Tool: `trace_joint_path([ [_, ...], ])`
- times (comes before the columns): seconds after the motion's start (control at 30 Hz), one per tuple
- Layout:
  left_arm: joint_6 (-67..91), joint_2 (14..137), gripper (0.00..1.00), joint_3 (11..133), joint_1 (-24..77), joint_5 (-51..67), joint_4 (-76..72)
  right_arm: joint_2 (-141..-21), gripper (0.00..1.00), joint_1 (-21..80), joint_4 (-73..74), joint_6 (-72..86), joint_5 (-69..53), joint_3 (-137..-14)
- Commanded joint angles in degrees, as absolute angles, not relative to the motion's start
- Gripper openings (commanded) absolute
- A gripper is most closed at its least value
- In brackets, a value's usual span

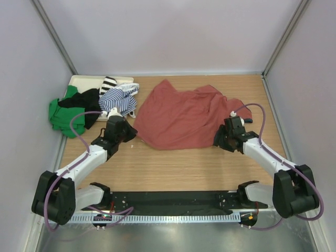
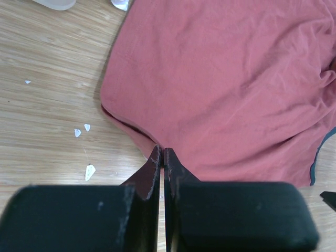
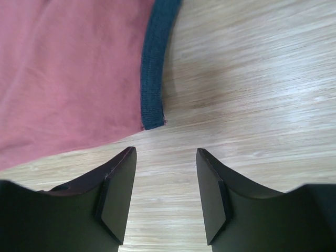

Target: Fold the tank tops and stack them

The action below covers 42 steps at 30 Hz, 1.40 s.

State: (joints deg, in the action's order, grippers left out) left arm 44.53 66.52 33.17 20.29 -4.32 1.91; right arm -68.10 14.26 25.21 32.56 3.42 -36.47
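Observation:
The brick-red tank top (image 1: pixel 178 118) lies spread on the wooden table, wrinkled at its right side. My left gripper (image 1: pixel 131 132) is at its near-left corner. In the left wrist view the left gripper (image 2: pixel 161 152) is shut, its tips pinching the hem of the red top (image 2: pixel 226 84). My right gripper (image 1: pixel 219 140) is at the near-right corner. In the right wrist view it (image 3: pixel 166 152) stands open and empty over bare wood, just short of the top's dark grey trim (image 3: pixel 153 79). A navy-and-white striped tank top (image 1: pixel 119 97) lies on the pile at back left.
A cream tray (image 1: pixel 79 80) at the back left holds the pile, with a green garment (image 1: pixel 63 115) and a black one (image 1: pixel 86 100) spilling off it. Small white scraps (image 2: pixel 90 170) lie on the wood near the left gripper. Grey walls close both sides.

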Motion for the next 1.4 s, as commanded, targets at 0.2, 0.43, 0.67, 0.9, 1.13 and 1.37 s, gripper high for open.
trace_joint_path([
  [0.2,42.80,66.01,0.00,34.37,20.57,-7.03,-0.18,-76.02,0.55,15.47,17.49,33.66,1.41,-37.35],
  [0.43,42.80,66.09,0.00,34.45,20.48,-7.21,-0.18,-80.59,0.48,15.38,15.12,33.49,2.99,-39.55],
  [0.67,42.63,67.67,0.00,34.98,20.57,-7.91,-0.18,-84.20,0.08,14.51,15.82,31.56,6.41,-44.03],
  [0.9,46.14,79.52,0.00,45.31,20.48,-9.76,-0.44,-95.17,0.01,8.45,18.01,30.23,6.68,-58.51],
  [1.13,46.06,95.11,0.00,61.17,20.21,-6.51,6.67,-101.44,0.01,8.09,25.30,30.06,6.50,-73.14],
  [1.37,47.63,68.98,0.00,43.01,23.46,-9.40,10.36,-72.20,0.01,8.61,28.03,35.57,8.69,-46.88],
])
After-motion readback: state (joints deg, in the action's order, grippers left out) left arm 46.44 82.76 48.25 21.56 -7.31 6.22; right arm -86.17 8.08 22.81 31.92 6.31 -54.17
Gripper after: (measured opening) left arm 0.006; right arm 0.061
